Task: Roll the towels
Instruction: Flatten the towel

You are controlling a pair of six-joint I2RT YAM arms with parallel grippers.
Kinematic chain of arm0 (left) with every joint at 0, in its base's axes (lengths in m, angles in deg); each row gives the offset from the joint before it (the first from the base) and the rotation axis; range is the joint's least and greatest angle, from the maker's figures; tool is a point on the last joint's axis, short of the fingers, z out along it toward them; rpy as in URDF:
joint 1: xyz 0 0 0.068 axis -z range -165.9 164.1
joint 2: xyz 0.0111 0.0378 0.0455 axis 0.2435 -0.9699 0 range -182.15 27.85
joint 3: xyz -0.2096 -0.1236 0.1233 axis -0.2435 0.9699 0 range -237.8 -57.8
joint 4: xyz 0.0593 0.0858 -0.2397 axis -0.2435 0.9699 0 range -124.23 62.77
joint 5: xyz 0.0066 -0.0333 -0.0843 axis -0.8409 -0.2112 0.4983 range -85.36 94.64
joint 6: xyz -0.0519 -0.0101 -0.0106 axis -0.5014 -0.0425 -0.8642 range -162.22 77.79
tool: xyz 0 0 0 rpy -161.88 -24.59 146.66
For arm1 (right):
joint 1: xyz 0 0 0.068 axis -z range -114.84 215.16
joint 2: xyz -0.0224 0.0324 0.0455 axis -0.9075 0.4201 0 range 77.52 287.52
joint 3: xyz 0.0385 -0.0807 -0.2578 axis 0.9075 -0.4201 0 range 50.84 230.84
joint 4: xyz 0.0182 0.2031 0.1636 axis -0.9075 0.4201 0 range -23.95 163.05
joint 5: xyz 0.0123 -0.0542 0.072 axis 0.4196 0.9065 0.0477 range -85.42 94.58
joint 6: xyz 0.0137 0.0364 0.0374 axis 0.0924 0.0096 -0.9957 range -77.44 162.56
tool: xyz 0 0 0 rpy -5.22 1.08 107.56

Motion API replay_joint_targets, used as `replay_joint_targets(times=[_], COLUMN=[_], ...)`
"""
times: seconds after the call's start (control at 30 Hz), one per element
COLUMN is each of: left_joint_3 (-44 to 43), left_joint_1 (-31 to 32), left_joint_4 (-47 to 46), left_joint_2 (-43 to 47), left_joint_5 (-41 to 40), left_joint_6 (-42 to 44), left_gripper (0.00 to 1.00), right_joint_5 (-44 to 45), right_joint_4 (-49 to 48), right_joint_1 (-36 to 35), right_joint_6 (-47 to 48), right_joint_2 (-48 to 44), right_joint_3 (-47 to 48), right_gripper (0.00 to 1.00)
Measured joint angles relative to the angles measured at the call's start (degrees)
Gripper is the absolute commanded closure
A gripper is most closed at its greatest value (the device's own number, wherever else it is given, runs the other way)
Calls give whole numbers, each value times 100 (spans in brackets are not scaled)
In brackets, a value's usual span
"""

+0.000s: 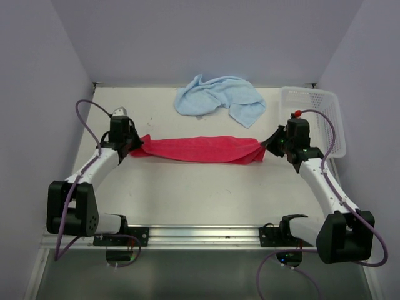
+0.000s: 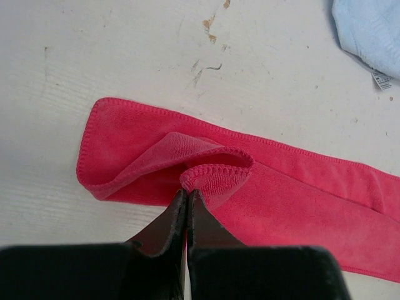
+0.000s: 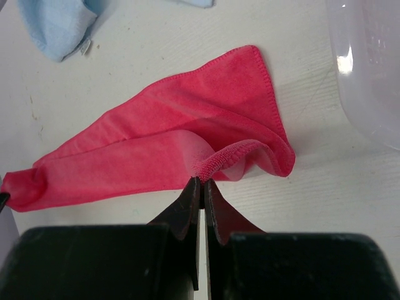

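Note:
The red-pink towel (image 1: 197, 149) lies folded into a long narrow band across the middle of the table, stretched between the two arms. My left gripper (image 1: 132, 147) is shut on the hemmed edge at the band's left end (image 2: 215, 175); its tips (image 2: 187, 195) pinch the fold. At the band's right end (image 3: 225, 159), my right gripper (image 1: 272, 141) is shut on the hem, tips (image 3: 203, 182) together. The light blue towel (image 1: 219, 97) lies crumpled at the back of the table, apart from both grippers; a corner of it shows in the left wrist view (image 2: 372, 34) and in the right wrist view (image 3: 56, 25).
A white mesh basket (image 1: 315, 115) stands at the back right, close behind the right gripper, and its rim (image 3: 369, 69) shows in the right wrist view. Purple walls close in the table on three sides. Bare tabletop (image 1: 200, 194) lies between the towel and the arm bases.

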State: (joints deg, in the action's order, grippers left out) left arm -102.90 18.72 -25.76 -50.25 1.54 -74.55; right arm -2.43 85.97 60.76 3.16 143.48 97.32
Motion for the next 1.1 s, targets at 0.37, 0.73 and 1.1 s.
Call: replay_joint_targets(times=[0.37,0.73,1.1], left_joint_3=[-1779,-4199,-916], left_joint_1=[-695,-1464,-1633], left_joint_4=[1108,1816,1353], left_joint_2=[133,-590,1058], left_joint_5=[-101,258,466], left_joint_6=[-330,-662,-872], left_gripper=[100,100,100], right_joint_5=[164,122,-129], right_joint_4=[275,319,166], right_joint_1=[219,219,223], right_joint_6=[-50,-114,-103], right_joint_2=[184,1023,-258], right_joint_3=[870,3032,741], right_gripper=[100,100,100])
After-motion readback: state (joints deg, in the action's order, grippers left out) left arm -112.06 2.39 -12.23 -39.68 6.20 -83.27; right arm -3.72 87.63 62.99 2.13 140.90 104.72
